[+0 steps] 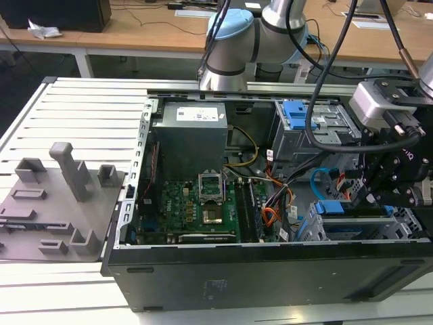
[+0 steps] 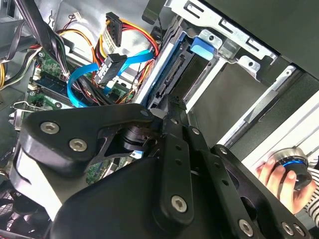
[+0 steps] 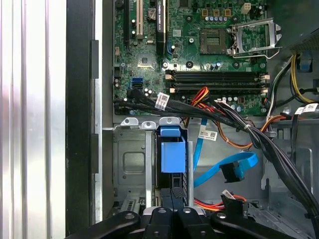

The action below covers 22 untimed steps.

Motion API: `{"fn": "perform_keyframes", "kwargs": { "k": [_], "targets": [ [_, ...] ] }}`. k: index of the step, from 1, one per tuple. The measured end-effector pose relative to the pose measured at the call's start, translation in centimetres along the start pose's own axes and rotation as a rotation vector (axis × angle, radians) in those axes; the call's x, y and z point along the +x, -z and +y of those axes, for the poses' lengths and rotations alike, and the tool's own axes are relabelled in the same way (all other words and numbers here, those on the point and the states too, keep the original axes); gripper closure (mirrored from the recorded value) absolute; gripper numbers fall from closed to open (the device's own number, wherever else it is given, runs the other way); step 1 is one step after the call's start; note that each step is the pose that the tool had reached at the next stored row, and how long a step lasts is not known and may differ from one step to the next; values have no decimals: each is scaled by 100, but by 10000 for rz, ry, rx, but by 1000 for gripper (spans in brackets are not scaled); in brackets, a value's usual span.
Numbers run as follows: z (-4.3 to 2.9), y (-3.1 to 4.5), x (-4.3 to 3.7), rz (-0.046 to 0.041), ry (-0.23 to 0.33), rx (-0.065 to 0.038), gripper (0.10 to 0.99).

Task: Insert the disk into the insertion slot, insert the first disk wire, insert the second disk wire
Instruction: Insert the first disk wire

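Note:
The disk (image 3: 173, 152), in its blue carrier, stands on edge inside the insertion slot (image 3: 130, 164), a light grey cage at the case's front corner. In the second wrist view the disk's connector edge (image 2: 172, 74) faces out of the cage (image 2: 234, 45). My gripper (image 3: 172, 199) is shut, its tips (image 2: 172, 105) right at that end of the disk. The second disk wire (image 3: 212, 172), a thin light blue cable, loops loose beside the cage, and its black plug (image 2: 108, 67) hangs free. In the exterior view my gripper (image 1: 379, 196) hovers over the cage (image 1: 352, 227).
A black plug on an orange-yellow-red wire bundle (image 2: 113, 30) hangs loose near the blue cable. Thick black cables (image 3: 239, 122) cross above the cage. The motherboard (image 1: 193, 203) lies further in. A hand (image 2: 279, 174) holds a round knob outside the case.

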<state>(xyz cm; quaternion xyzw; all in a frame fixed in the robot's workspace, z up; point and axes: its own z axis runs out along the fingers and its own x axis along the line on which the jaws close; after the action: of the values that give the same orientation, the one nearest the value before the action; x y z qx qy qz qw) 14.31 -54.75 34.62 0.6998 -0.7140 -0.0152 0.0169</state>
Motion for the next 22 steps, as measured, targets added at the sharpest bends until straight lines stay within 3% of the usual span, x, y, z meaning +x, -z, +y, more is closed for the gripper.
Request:
{"fn": "perform_keyframes", "kwargs": {
  "k": [4,6,7,8,10,11,12,15,22],
  "targets": [
    [-2,0,0,0,0,0,973],
    [-3,0,0,0,0,0,851],
    [-3,0,0,0,0,0,851],
    [-3,0,0,0,-1,0,784],
    [-4,0,0,0,0,0,784],
    [-20,0,0,0,3,0,784],
    [-129,5,-3,0,1,-1,784],
    [-285,13,-7,5,0,-19,784],
    [-311,27,-7,7,-1,-22,784]
  ]
}}
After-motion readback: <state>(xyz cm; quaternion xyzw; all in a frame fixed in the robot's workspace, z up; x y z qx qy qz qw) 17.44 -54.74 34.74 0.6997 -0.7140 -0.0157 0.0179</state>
